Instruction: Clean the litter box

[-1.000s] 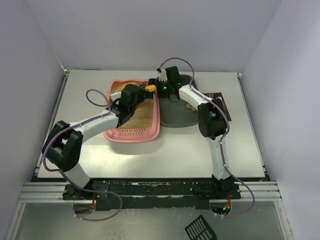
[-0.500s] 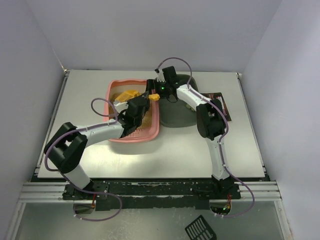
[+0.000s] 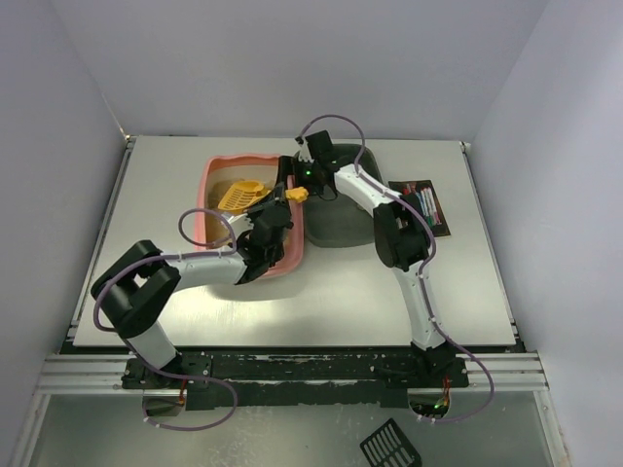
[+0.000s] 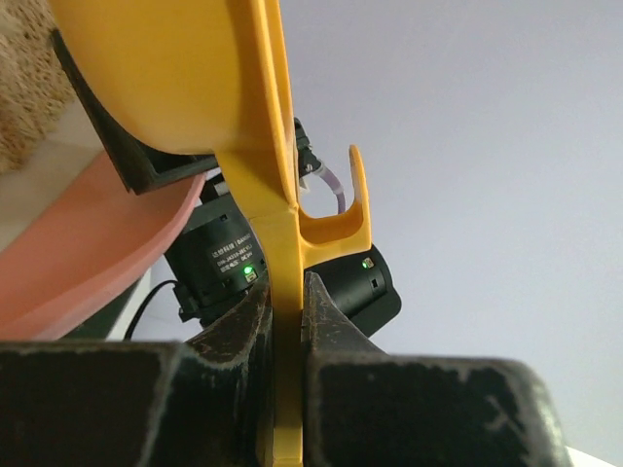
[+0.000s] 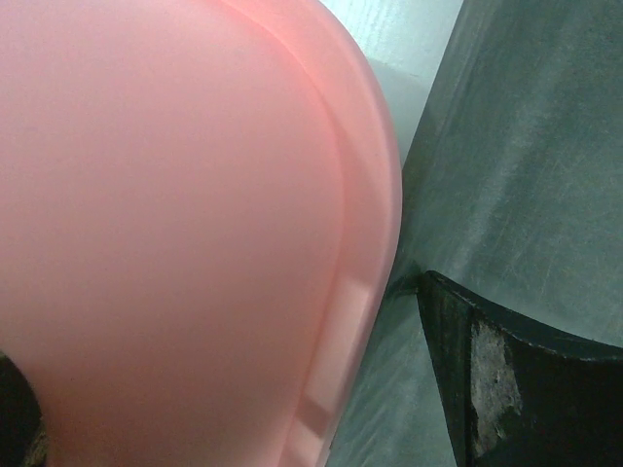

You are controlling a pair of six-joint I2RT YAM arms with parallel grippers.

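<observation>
The left claw [image 4: 285, 292] is pinched hard on the thin handle of the yellow scoop [image 4: 175, 68]. Both fingers [image 4: 234, 326] lie flat against the plastic, the hooked end of the handle juts out just past the grip, and the bowl rises beyond it. From overhead the bowl hangs over the far half of the litter box [image 3: 205, 190], above the tan litter [image 4: 24, 117]; whether it carries any clumps cannot be made out. The pink box lies on the table [image 3: 389, 292] left of centre, its right side just beside the dark grey tray [image 3: 336, 229]. The right claw [image 3: 291, 179] is at the box's far right corner, between box and tray. Its wrist view shows pink plastic filling the space next to one finger [image 5: 506, 389], but I cannot tell whether it is clamped on the rim or only straddling it. The step in hand looks like scooping, with the scoop raised clear of the litter rather than buried in it. If the bowl holds waste, the next move probably calls for carrying it level across to the grey tray and tipping it there. The path should avoid the right arm, which crowds that same corner, and the handle's edge-on grip should not twist.
</observation>
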